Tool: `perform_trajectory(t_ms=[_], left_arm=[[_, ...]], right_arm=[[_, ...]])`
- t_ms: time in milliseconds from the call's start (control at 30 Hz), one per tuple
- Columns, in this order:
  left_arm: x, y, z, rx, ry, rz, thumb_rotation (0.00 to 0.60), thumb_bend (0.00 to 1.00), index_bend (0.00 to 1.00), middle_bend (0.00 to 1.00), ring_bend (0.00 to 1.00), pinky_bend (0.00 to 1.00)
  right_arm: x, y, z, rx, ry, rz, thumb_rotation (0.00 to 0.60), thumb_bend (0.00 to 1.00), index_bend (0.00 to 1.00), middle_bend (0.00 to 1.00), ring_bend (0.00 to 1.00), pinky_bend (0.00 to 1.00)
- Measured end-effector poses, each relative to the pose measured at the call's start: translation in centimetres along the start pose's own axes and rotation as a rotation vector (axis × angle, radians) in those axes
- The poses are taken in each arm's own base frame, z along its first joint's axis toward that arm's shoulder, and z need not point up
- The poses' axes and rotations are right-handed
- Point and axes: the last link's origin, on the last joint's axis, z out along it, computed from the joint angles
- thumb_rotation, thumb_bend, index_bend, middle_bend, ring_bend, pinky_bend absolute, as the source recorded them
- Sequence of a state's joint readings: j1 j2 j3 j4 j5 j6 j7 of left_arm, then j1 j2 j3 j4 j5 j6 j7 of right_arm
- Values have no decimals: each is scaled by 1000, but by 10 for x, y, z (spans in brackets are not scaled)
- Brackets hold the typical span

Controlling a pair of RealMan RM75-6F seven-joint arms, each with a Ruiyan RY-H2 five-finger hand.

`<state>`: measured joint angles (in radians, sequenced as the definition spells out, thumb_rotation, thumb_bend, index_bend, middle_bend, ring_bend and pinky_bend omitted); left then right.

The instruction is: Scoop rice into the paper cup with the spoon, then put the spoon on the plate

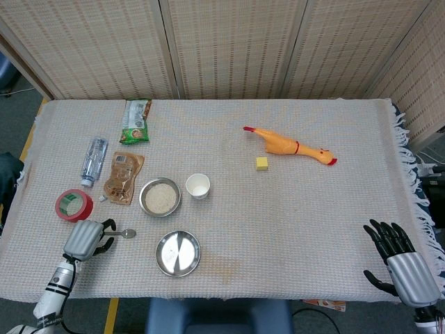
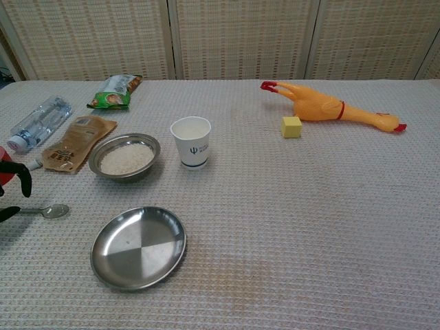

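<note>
The metal spoon (image 1: pixel 126 233) (image 2: pixel 49 211) lies flat on the cloth at the near left, with its bowl pointing right. My left hand (image 1: pixel 87 239) (image 2: pixel 15 185) is at the handle end. Its fingers curve over the handle and the thumb sits below it, with a gap showing to the handle in the chest view. Further right stand the steel bowl of rice (image 1: pixel 160 197) (image 2: pixel 126 157) and the white paper cup (image 1: pixel 198 186) (image 2: pixel 192 141). The empty steel plate (image 1: pixel 178 253) (image 2: pixel 139 246) lies in front of them. My right hand (image 1: pixel 398 257) rests open at the near right edge, holding nothing.
A red tape roll (image 1: pixel 74 205), a brown pouch (image 1: pixel 123 178), a plastic bottle (image 1: pixel 93 160) and a green snack bag (image 1: pixel 135 120) lie at the left. A rubber chicken (image 1: pixel 290 145) and a yellow cube (image 1: pixel 261 163) lie at the back right.
</note>
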<state>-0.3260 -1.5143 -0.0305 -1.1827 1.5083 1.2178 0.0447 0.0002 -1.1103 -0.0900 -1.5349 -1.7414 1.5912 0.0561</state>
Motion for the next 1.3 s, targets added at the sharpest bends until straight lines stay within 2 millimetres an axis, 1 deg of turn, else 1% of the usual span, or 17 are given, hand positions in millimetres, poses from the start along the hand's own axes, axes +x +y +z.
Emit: perform_trajectory(t_ms=[167,367,633,800,1300], left_arm=[[-7,-3,3,17,-25,20,600,342,484,1000,1000,1000],[-13,-7,6,35,-55,17,600,344,467,1000,1000,1000],[-12,-16,9,59,-67,35,600,344,458,1000,1000,1000],[-13,-18,10,64,-75,45,600,343,452,1000,1000,1000],[-14,-22,14,76,-106,56,600,355,516,1000,1000,1000]], right_arm=[[0,0,0,1,-4,0,600,118,0,0,0,0],[0,-1,-1,2,-4,-2,600,118,0,0,0,0],[-1,-1,0,-4,-20,-6,600,118,0,0,0,0],[-1,-1,-1,-4,-24,-4,600,119,0,0,0,0],[0,-2,-2,-4,-20,-4,600,118,0,0,0,0]])
